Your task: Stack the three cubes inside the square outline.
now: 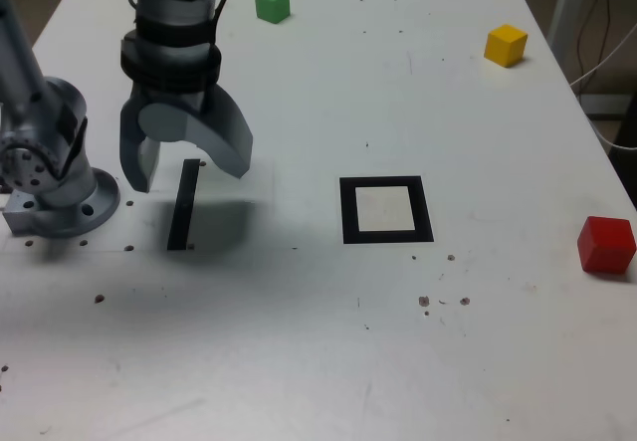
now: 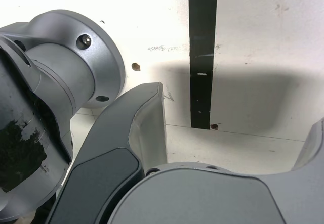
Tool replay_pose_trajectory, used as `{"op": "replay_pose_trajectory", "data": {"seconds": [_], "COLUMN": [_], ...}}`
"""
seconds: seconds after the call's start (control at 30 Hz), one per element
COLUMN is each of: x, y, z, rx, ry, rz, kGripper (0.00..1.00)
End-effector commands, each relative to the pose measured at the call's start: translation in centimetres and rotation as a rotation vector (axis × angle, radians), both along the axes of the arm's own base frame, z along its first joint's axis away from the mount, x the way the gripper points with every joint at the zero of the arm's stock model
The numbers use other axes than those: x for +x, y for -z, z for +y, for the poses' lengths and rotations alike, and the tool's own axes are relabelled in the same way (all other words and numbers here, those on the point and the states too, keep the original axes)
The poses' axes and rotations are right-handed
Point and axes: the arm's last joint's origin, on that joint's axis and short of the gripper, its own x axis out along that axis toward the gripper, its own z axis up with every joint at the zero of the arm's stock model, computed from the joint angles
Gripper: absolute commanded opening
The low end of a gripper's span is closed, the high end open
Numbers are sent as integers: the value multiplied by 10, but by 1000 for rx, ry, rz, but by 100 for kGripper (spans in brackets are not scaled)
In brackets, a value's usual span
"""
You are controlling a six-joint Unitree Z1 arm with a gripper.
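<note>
Gripper (image 1: 189, 167) jaws wide open, holding nothing, above black strip (image 1: 183, 205). Green cube (image 1: 272, 4), yellow cube (image 1: 506, 45), red cube (image 1: 606, 244) scattered apart; outline (image 1: 386, 209) empty.

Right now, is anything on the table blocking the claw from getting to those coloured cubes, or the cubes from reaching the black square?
Nothing visible does. The open gripper hangs above the black strip. Bare table lies between it and the green cube, yellow cube and red cube, and between each cube and the empty square outline.
</note>
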Motion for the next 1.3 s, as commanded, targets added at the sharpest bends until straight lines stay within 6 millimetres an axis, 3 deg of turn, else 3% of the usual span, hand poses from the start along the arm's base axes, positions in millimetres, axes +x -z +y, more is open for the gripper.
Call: {"op": "replay_pose_trajectory", "data": {"seconds": [0.0, 0.43, 0.67, 1.03, 1.27], "x": [0, -4, 4, 60, 111], "y": [3, 10, 5, -27, -47], "z": [0, 0, 0, -7, -8], "rx": [-7, -20, -16, 25, 63], "ry": [-1, -12, -9, 46, 60], "rz": [18, 43, 2, -68, -83], "kGripper": [99, 97, 97, 97, 97]}}
